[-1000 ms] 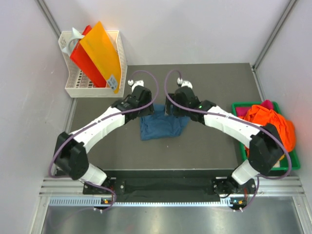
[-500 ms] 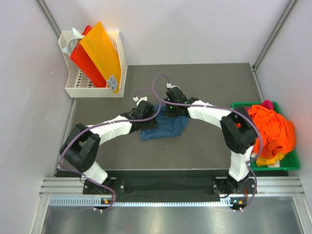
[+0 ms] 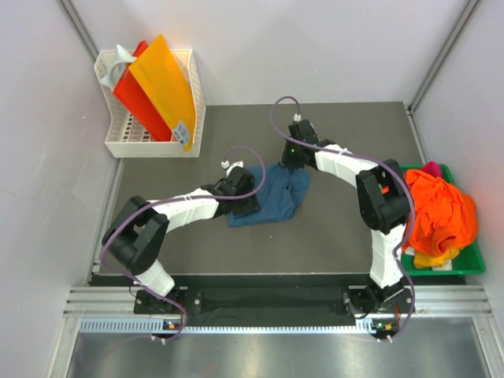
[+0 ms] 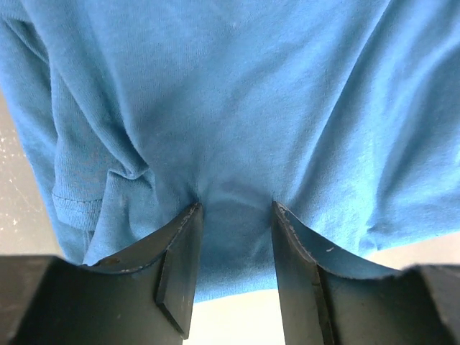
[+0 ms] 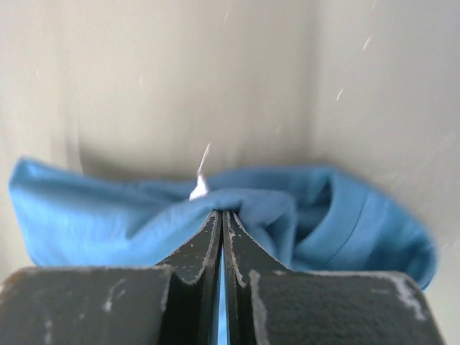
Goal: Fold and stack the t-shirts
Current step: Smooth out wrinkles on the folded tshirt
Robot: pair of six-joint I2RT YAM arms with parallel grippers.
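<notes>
A dark teal-blue t-shirt (image 3: 272,197) lies rumpled on the grey table (image 3: 339,228), one corner drawn up toward the far right. My right gripper (image 3: 297,165) is shut on that far corner. In the right wrist view its fingertips (image 5: 221,213) pinch a thin fold of the blue cloth (image 5: 108,215). My left gripper (image 3: 250,205) sits on the shirt's left part. Its jaws (image 4: 235,210) stand partly apart with a wad of blue cloth (image 4: 237,108) bunched between them. More t-shirts, orange (image 3: 441,206), pink (image 3: 431,168) and yellow (image 3: 429,258), are heaped at the right.
The heap of shirts fills a green plastic tray (image 3: 475,269) at the table's right edge. A white basket (image 3: 126,146) with orange and red sheets (image 3: 161,79) stands at the back left. Grey walls close in on both sides.
My right gripper shut on the shirt's far edge and drew it back and to the right. My left gripper slid right onto the shirt and narrowed on the cloth.
</notes>
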